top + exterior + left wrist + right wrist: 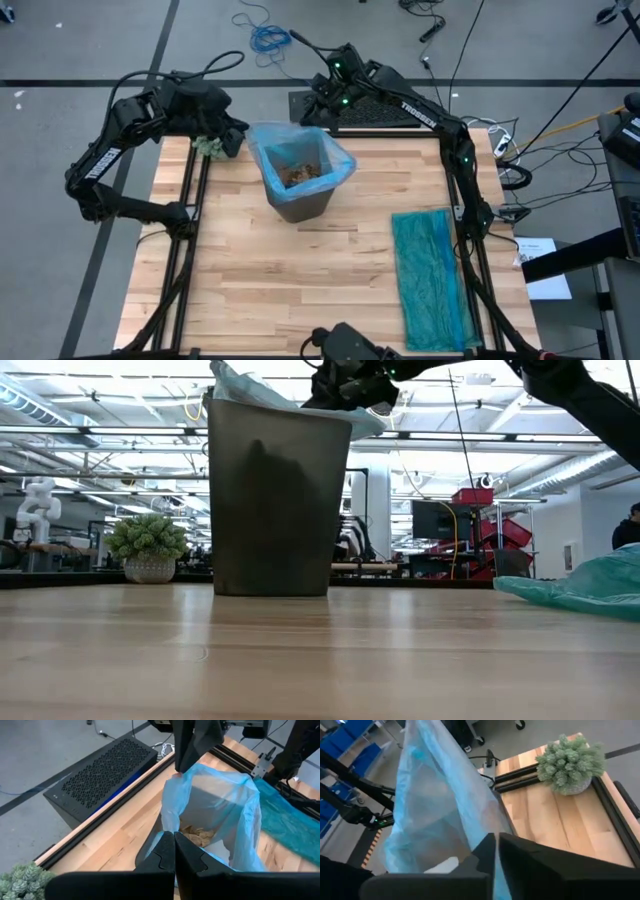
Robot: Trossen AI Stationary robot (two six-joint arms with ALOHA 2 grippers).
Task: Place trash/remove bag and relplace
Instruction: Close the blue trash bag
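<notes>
A dark grey bin [300, 205] stands on the table's far middle. It is lined with the light blue bag [340, 160], and brown trash [300, 172] lies at the bottom. My left gripper [238, 135] is shut at the bag rim's far left corner. Above the bag's far rim my right gripper [328, 118] is shut on the plastic. In the low view the bag rim [235, 385] stands up above the bin [275, 500]. My left gripper comes slanting down from the table's left, and the bag's rim [161, 836] runs into its shut fingertips. It is a thin edge of the plastic; how many layers does not show. The bag stays inside the bin. My right gripper pinches the bag's far rim corner [175, 776] between its two fingers [192, 750], slanting down from the far side. The plastic rises from the bin to the fingers as a drawn-up sheet [435, 795]. The rest of the bag stays in the bin.
A green fuzzy plant [208, 147] in a pot stands at the far left corner, right by my left gripper. A darker teal bag [430, 275] lies flat along the table's right side. A black perforated box [100, 775] sits beyond the far edge.
</notes>
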